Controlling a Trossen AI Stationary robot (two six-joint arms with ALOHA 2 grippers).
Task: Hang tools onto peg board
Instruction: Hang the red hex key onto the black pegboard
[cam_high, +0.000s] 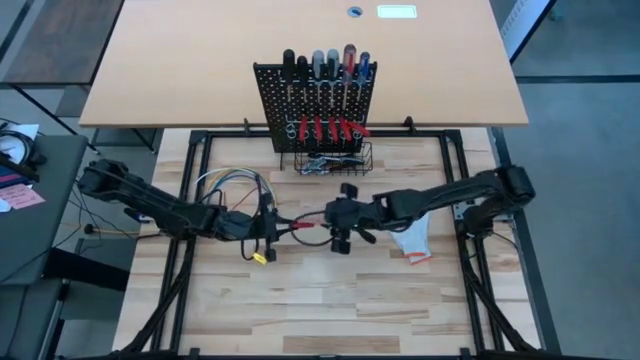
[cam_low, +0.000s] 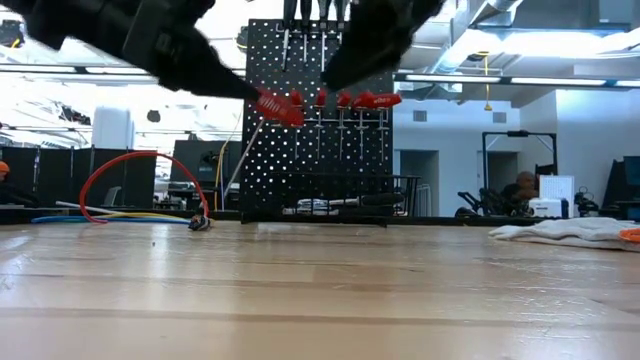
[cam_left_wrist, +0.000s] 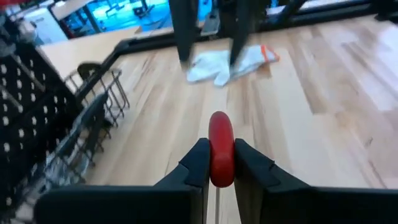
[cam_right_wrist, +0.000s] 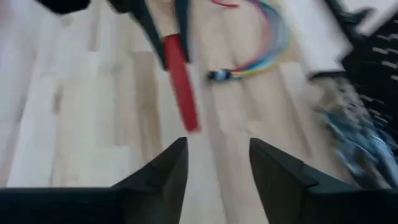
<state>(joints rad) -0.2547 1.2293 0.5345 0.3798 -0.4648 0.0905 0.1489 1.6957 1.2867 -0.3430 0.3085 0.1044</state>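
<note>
1. High view first: no brand, label or writing reads anywhere on the tools or board.
2. Near half of the table (cam_high: 330, 310) lies bare, open boards right to the near edge.
3. Mid-table, the left gripper (cam_high: 272, 226) pinches a red T-handled hex key, lifted clear of the wood, handle pointing right.
4. Facing it, the right gripper (cam_high: 333, 214) hangs with fingers spread, just off the handle's tip and not touching.
5. Right of that, a white glove (cam_high: 413, 242) lies flat; left, coloured cables (cam_high: 232, 182) loop on the table.
6. Far centre, the peg board (cam_high: 318, 100) stands upright, screwdrivers in its rings, red handles below, basket (cam_high: 335, 160) at its base.
</note>
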